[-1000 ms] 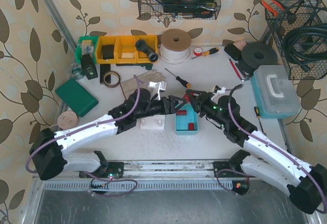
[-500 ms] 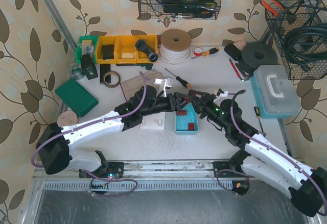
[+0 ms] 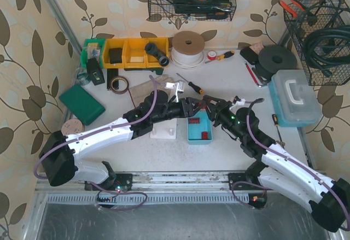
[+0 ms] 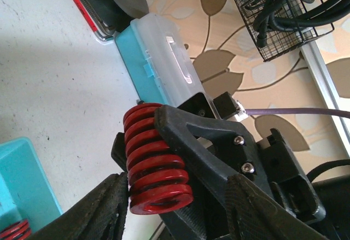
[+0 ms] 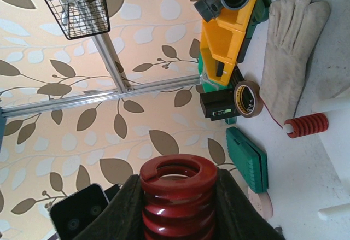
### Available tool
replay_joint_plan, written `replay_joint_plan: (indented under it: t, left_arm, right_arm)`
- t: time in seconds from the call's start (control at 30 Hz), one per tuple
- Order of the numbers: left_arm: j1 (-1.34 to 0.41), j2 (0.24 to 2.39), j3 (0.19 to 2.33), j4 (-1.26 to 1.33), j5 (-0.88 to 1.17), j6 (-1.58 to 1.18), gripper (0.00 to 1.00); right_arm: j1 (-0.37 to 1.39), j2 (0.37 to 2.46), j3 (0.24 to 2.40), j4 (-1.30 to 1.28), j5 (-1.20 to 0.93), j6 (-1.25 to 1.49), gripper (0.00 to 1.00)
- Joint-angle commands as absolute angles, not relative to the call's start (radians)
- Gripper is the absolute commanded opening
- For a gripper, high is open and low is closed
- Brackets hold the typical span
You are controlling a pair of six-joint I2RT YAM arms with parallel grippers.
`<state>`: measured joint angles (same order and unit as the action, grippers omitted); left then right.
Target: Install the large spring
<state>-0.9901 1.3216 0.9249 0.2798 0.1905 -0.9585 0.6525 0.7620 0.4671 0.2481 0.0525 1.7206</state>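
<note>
The large red spring (image 5: 178,188) stands between the fingers of my right gripper (image 5: 178,202), which is shut on it and holds it above the table over the teal tray (image 3: 200,133). In the left wrist view the same spring (image 4: 156,163) sits clamped by the right gripper's black finger (image 4: 208,141). My left gripper (image 4: 176,188) is open, its fingers on either side of the spring's free end; its left finger (image 4: 106,210) is at the coil. From above the two grippers meet nose to nose, left (image 3: 187,107) and right (image 3: 204,104). A white base (image 3: 163,132) lies below the left arm.
The teal tray holds two small red springs. A small red spring (image 5: 306,125) sits on a white peg beside a work glove (image 5: 290,43). A screwdriver (image 3: 190,82), tape roll (image 3: 118,83), yellow bins (image 3: 131,52) and a teal case (image 3: 294,98) surround the spot.
My left arm has reached right and slightly back, bringing its open gripper up around the spring end. The right gripper has shifted a little with the spring still held.
</note>
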Motion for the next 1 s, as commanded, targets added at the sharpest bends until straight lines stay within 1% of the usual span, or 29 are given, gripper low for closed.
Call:
replay_joint_plan:
  t: [0.0, 0.23, 0.33, 0.43, 0.6, 0.8, 0.97]
  left_arm:
    - [-1.0, 1.337, 0.959, 0.337, 0.21, -0.954, 0.52]
    - [-1.0, 1.36, 0.959, 0.342, 0.189, -0.955, 0.52]
    - [-1.0, 1.374, 0.983, 0.327, 0.189, -0.95, 0.49]
    - [-1.0, 1.386, 0.993, 0.316, 0.186, -0.948, 0.43]
    - [-1.001, 1.387, 1.0, 0.289, 0.173, -0.943, 0.41]
    - [-1.0, 1.394, 1.043, 0.198, 0.171, -0.907, 0.41]
    - [-1.0, 1.389, 1.067, 0.134, 0.154, -0.886, 0.37]
  right_arm:
    - [0.657, 0.758, 0.455, 0.335, 0.078, 1.755, 0.0]
    - [0.661, 0.75, 0.454, 0.332, 0.081, 1.756, 0.0]
    - [0.666, 0.75, 0.454, 0.332, 0.083, 1.753, 0.0]
    - [0.672, 0.748, 0.454, 0.329, 0.089, 1.749, 0.0]
    - [0.681, 0.75, 0.471, 0.299, 0.092, 1.726, 0.0]
    - [0.694, 0.76, 0.48, 0.29, 0.095, 1.703, 0.0]
    - [0.696, 0.761, 0.505, 0.272, 0.085, 1.673, 0.0]
